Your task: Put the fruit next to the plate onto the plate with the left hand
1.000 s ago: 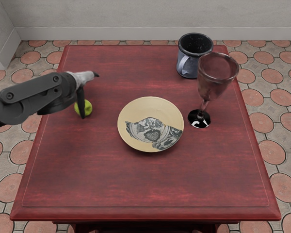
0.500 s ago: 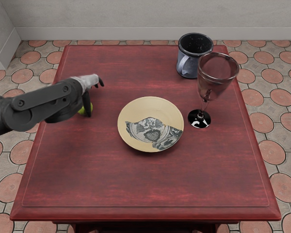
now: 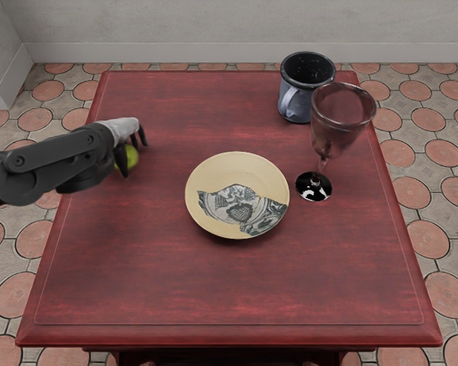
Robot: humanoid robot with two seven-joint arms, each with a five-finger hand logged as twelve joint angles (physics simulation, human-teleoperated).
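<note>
Left hand (image 3: 126,136), fingers curled about small round yellow-green fruit (image 3: 130,158), on red wooden table (image 3: 214,290), left of patterned cream ceramic plate (image 3: 237,166).

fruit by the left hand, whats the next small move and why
Probably a slight lift. The left hand has its fingers curled around the fruit, which seems to sit on the table, left of the plate and apart from it.

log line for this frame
phase: grasp | left hand: fingers around fruit | fruit: left of plate, not on it | right hand: out of view
</note>
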